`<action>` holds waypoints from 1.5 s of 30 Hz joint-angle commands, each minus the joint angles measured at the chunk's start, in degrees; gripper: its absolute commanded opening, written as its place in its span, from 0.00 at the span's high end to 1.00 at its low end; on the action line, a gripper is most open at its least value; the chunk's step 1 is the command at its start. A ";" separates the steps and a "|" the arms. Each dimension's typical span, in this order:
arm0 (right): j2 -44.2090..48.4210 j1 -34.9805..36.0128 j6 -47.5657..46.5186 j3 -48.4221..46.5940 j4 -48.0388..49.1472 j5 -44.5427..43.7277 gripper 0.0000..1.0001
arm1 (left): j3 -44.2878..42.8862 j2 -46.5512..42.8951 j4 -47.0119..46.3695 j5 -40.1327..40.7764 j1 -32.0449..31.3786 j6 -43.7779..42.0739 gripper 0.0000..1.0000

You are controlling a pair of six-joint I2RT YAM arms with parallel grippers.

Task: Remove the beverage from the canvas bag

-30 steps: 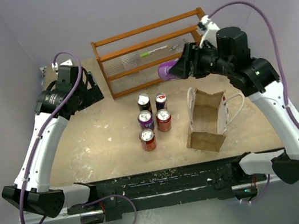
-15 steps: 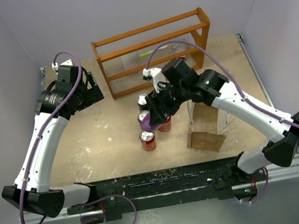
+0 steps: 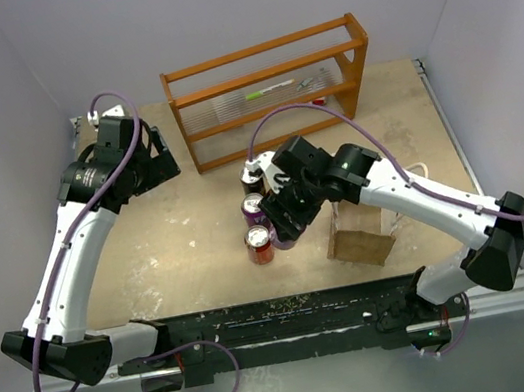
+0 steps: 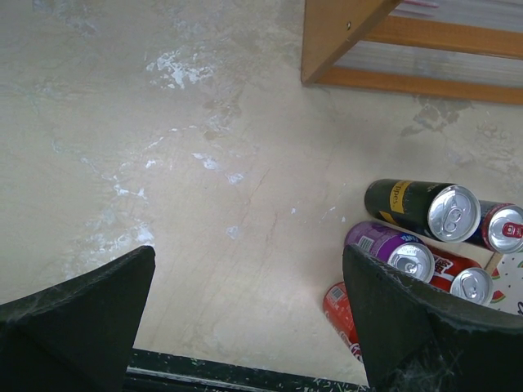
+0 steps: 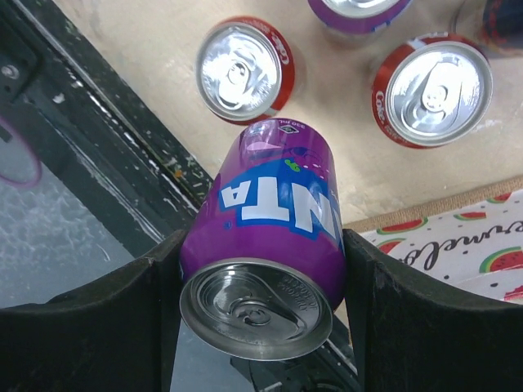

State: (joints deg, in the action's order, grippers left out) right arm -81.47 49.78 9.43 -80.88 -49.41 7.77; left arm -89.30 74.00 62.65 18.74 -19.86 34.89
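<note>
My right gripper (image 3: 282, 230) is shut on a purple beverage can (image 5: 274, 214) and holds it tilted, just left of the canvas bag (image 3: 360, 246). The can hangs low beside the front red can (image 3: 258, 244) of the can cluster. The tan bag stands at the right, mostly hidden under my right arm. Its pale watermelon-print outer side shows in the right wrist view. My left gripper (image 3: 149, 161) is open and empty at the far left, well away from the bag. In the left wrist view it (image 4: 253, 327) frames bare table.
Several cans stand in a cluster left of the bag: a black can (image 3: 251, 174), a purple can (image 3: 253, 208) and red ones (image 5: 433, 90). The orange wooden rack (image 3: 268, 88) stands at the back. The black front rail (image 3: 283, 314) runs along the near edge.
My right arm has swung the purple can from high beside the rack down and to the left, to the front of the can cluster next to the bag. The left arm has barely moved.
</note>
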 commanded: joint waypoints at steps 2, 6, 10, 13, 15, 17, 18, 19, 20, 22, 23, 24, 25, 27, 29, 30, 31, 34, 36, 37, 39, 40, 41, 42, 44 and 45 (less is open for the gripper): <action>0.65 1.49 0.17 1.40 4.29 -2.17 1.00 | 0.39 -1.25 -0.33 0.44 0.70 -0.10 0.01; 0.32 2.27 1.89 4.40 6.53 -4.65 1.00 | 0.68 -1.14 -0.68 -0.08 0.65 0.19 0.01; -0.13 2.75 2.59 6.97 8.23 -6.48 1.00 | 0.78 -1.11 -0.74 -0.20 0.74 0.26 0.01; 0.04 3.16 2.42 8.78 10.82 -6.48 1.00 | 1.12 -1.19 -0.65 -0.33 0.68 0.59 0.01; -0.27 3.30 2.26 9.49 11.98 -7.22 1.00 | 1.15 -1.22 -0.65 -0.37 0.77 0.78 0.01; -0.77 3.39 2.07 10.13 13.08 -7.69 1.00 | 1.12 -1.14 -0.65 -0.37 0.74 0.87 0.01; -1.16 3.39 2.02 10.39 13.37 -7.96 1.00 | 1.10 -1.14 -0.63 -0.37 0.78 0.92 0.01; -1.57 3.39 1.83 10.63 13.59 -8.10 1.00 | 1.14 -1.20 -0.54 -0.37 0.74 0.96 0.01; -2.04 3.39 1.82 10.80 13.74 -8.10 1.00 | 1.14 -1.13 -0.52 -0.37 0.71 0.96 0.01; -2.67 3.39 1.79 11.39 14.25 -8.03 1.00 | 1.13 -1.11 -0.37 -0.37 0.78 1.04 0.01; -2.86 3.46 1.80 11.70 14.56 -8.03 1.00 | 1.12 -1.07 -0.34 -0.37 0.78 1.10 0.01; -2.98 3.48 1.95 12.08 14.81 -8.10 1.00 | 1.14 -1.02 -0.34 -0.37 0.78 1.09 0.01; -2.99 3.48 1.97 12.33 14.94 -8.23 1.00 | 1.14 -1.01 -0.32 -0.40 0.78 1.13 0.01; -3.14 3.48 2.16 12.68 15.04 -8.85 1.00 | 1.22 -0.91 -0.31 -0.46 0.78 1.09 0.01; -3.48 3.48 2.30 12.77 14.75 -9.86 1.00 | 1.23 -0.77 -0.25 -0.46 0.76 1.14 0.01; -3.66 3.47 2.38 12.83 14.57 -10.18 1.00 | 1.21 -0.74 -0.20 -0.46 0.78 1.10 0.01; -3.81 3.48 2.39 12.92 14.47 -10.42 1.00 | 1.22 -0.62 -0.24 -0.46 0.77 1.05 0.01; -4.33 3.48 2.55 13.39 14.66 -10.43 1.00 | 1.17 -0.43 -0.25 -0.55 0.78 0.90 0.01; -4.53 3.50 2.69 13.68 15.00 -10.32 1.00 | 1.16 -0.28 -0.37 -0.55 0.78 0.79 0.01; -4.57 3.54 2.83 13.77 15.23 -10.40 1.00 | 1.16 -0.22 -0.41 -0.56 0.78 0.71 0.01; -4.84 3.56 3.10 13.98 15.59 -10.91 1.00 | 0.99 -0.10 -0.34 -0.56 0.78 0.55 0.01; -5.08 3.54 3.20 14.00 15.56 -11.15 1.00 | 0.89 0.03 -0.35 -0.55 0.78 0.45 0.01; -5.36 3.51 3.31 14.07 15.45 -11.46 1.00 | 0.88 0.09 -0.38 -0.55 0.78 0.36 0.01; -5.58 3.55 3.44 14.19 15.48 -11.68 1.00 | 0.83 0.09 -0.36 -0.55 0.78 0.35 0.01; -5.80 3.57 3.36 14.61 15.82 -11.66 1.00 | 0.82 0.10 -0.40 -0.59 0.77 0.26 0.01; -5.80 3.53 3.51 14.88 16.17 -11.64 1.00 | 0.80 0.22 -0.47 -0.64 0.86 0.18 0.01</action>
State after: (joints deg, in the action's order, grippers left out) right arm -88.18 52.99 12.01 -66.06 -36.32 -2.48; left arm -88.20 74.08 62.72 18.24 -19.51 35.35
